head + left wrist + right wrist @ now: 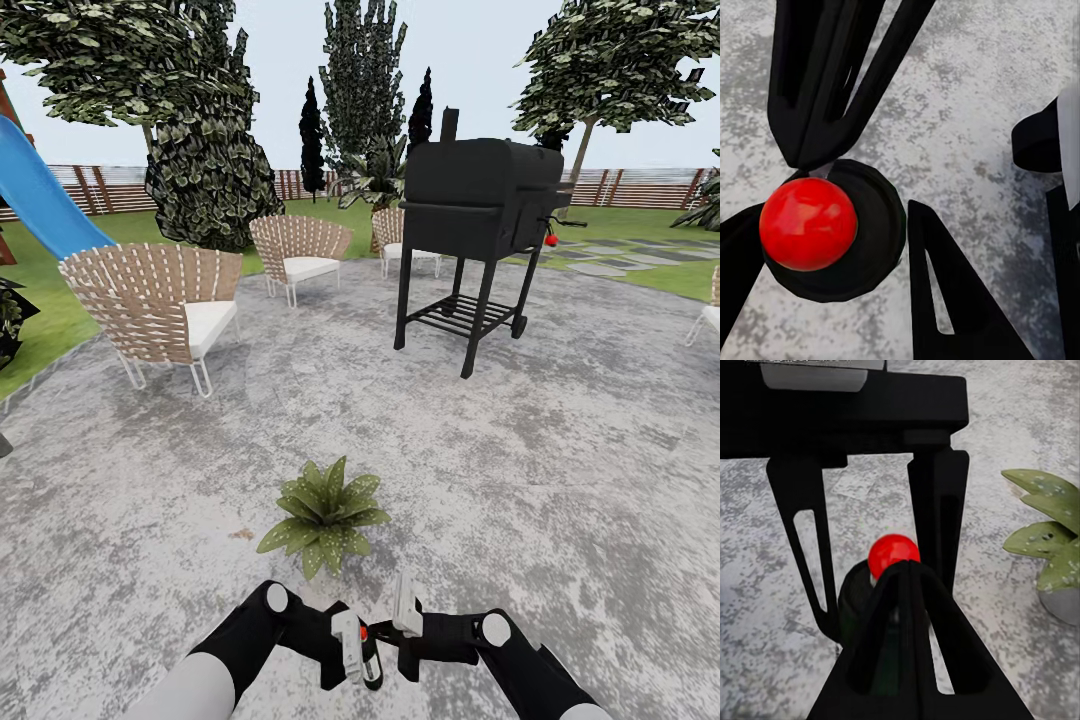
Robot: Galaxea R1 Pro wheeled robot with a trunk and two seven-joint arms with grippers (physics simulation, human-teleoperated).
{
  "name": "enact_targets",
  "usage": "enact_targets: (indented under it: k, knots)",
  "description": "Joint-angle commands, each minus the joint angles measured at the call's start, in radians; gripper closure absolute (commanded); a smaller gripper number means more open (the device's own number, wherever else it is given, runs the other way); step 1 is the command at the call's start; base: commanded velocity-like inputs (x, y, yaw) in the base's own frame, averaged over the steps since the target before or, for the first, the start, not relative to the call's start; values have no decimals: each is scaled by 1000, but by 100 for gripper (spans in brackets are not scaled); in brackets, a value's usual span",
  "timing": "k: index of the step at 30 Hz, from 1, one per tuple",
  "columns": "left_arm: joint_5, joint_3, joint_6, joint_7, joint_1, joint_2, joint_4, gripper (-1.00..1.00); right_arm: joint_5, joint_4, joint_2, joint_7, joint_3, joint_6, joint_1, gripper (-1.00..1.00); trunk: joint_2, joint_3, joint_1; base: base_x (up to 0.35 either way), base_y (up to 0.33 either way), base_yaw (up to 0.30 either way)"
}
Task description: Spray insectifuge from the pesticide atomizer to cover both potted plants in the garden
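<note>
head view: slim dark red-topped pesticide atomizer (369,655) is pinched in the left gripper (352,648) over grey stone paving (560,480), near a green-leaved potted plant (325,515). right gripper (405,612) state cannot be told. advised: red top to be aimed at the leaves before spraying.

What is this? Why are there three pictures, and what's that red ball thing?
It's a robot with two arms in a pretend, computer-made garden. The big picture comes from a camera on its head, looking down at its arms. The other two come from little cameras near each end effector. The red ball is the top of the pesticide atomizer, a small spray bottle. The left end effector is holding it, and the right end effector is close beside it. Just ahead, on the grey stone paving, sits a potted plant. Farther away are chairs and a black grill.
</note>
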Motion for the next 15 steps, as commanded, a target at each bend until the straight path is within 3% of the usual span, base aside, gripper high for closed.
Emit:
enact_targets:
  k: [1,7,12,15]
  knots:
    - [-9,1,-10,0,0,0,-1,100,7,-1,-1,-2,2,-4,0,100,0,-1,0,0,0,0]
    - [-27,-7,1,13,-4,0,4,100,7,-1,-1,-2,2,-4,0,100,0,-1,0,0,0,0]
    - [-100,-7,10,13,-5,36,-2,100,7,-1,-1,-2,1,-4,0,100,0,-1,0,0,0,0]
    - [-111,-6,10,13,-5,39,-4,100,9,-1,-2,-2,0,-4,0,100,0,-1,0,0,0,0]
